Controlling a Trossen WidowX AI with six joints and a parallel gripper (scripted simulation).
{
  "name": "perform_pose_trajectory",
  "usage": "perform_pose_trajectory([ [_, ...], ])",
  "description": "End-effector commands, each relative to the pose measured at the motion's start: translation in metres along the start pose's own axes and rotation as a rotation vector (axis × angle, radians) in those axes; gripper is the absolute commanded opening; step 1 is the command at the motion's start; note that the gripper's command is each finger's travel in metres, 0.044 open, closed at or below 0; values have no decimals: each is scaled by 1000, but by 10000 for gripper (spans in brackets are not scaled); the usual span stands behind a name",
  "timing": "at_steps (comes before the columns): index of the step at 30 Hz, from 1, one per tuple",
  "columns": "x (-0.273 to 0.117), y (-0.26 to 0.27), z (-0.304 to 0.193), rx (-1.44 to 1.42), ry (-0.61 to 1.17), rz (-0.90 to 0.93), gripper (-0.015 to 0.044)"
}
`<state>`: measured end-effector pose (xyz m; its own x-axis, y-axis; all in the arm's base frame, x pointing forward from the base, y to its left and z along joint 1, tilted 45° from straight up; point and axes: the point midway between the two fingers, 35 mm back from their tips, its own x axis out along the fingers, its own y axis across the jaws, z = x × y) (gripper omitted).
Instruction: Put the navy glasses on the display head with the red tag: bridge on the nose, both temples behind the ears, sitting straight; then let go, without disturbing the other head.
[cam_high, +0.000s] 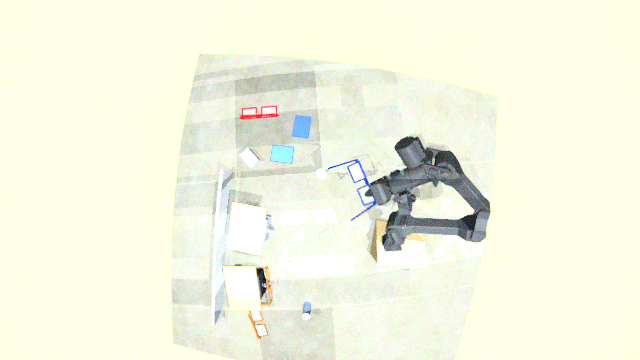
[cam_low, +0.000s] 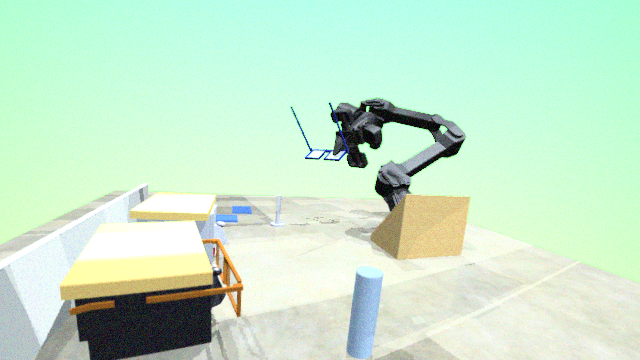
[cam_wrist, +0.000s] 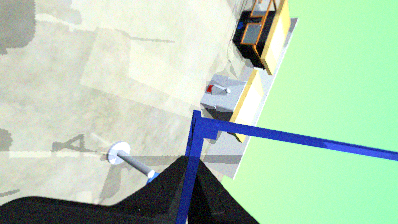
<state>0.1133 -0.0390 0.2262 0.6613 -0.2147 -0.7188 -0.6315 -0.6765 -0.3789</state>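
Note:
My gripper (cam_high: 369, 193) (cam_low: 338, 146) (cam_wrist: 189, 163) is shut on the navy glasses (cam_high: 342, 164) (cam_low: 301, 128) (cam_wrist: 300, 139) at the front frame, by one lens. They are high in the air, far from both heads; their lenses lie nearly flat and both open temples slant upward and toward the heads' side. The grey head (cam_high: 269, 229) (cam_wrist: 220, 100) bears the red tag (cam_wrist: 209, 88) and wears no glasses; a pale slab (cam_high: 247, 227) (cam_low: 175, 205) covers its top. The black head (cam_high: 262, 284) (cam_low: 145, 320) beside it wears orange glasses (cam_high: 270, 286).
A wall (cam_high: 218, 250) stands behind the heads. A thin post (cam_high: 321, 174) (cam_low: 278, 210) stands between the arm and the wall's far end. A blue cylinder (cam_high: 306, 309) (cam_low: 365, 315) stands nearer the black head. A wooden wedge (cam_low: 435, 227) is by the arm's base. Red glasses (cam_high: 258, 116) lie beyond two blue tiles.

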Motion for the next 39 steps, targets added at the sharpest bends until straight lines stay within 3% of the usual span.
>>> perform_pose_trajectory([
  [1, 0, 0, 0, 3, 1, 0, 0],
  [18, 3, -1, -2, 26, -19, 11, 0],
  [39, 51, -17, -12, 275, -213, 220, 0],
])
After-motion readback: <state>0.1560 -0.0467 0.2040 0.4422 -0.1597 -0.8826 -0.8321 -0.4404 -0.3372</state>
